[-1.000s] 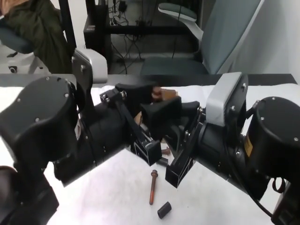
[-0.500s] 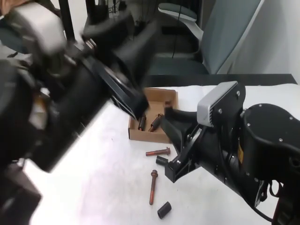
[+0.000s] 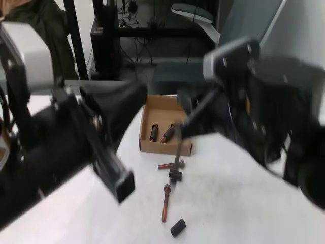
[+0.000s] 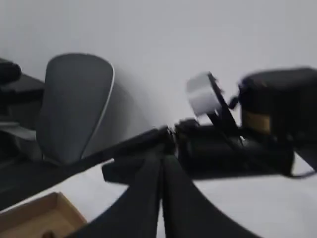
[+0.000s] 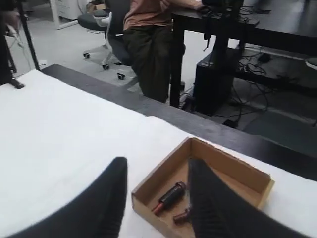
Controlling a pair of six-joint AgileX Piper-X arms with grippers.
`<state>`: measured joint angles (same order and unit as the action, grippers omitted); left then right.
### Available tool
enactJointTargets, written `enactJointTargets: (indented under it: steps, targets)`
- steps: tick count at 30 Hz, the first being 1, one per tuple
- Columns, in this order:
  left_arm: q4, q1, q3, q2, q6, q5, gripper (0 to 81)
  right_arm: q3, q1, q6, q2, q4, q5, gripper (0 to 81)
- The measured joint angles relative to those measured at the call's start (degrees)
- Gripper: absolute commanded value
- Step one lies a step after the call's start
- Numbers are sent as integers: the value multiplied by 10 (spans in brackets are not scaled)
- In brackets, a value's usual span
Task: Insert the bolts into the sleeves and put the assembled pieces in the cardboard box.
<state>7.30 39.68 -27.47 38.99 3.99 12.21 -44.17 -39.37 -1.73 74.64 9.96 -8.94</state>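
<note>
A white cloth covers the tabletop, which fills the lower half of the high view. Nearest the bottom edge, just right of centre, a black sleeve lies on its side. Just above it in the frame a rusty bolt lies lengthwise, its head at the far end. Next comes a second sleeve, just beside a second bolt that lies crosswise; whether the two touch cannot be told.

Behind these, at the frame's centre, stands the open cardboard box. Two assembled pieces lie in it side by side, one to the left and the other to its right.

The left arm fills the lower left of the high view, raised off the cloth and blurred. In its wrist view the left hand is clenched, the two dark fingers pressed together along their length with nothing seen between them.

The right arm occupies the upper right, also blurred. In its wrist view the right hand is released, its fingers well apart and grasping nothing, with the box seen in the gap between them.

Farthest back, past the tabletop's dark edge, a grey-green office chair stands at the upper right.
</note>
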Motion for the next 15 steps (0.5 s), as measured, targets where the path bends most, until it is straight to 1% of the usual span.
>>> enactJointTargets:
  steps: [4, 8, 15]
  targets:
    - [-31, 0, 0, -19, -2, 7, 18, -84, 31, 4, 71, -28, 3, 386]
    - [-43, 0, 0, -27, -2, 8, 18, -170, 55, 6, 141, -96, 28, 386]
    - [-120, 0, 0, -25, -17, 0, 18, -195, 57, 14, 163, -131, 38, 386]
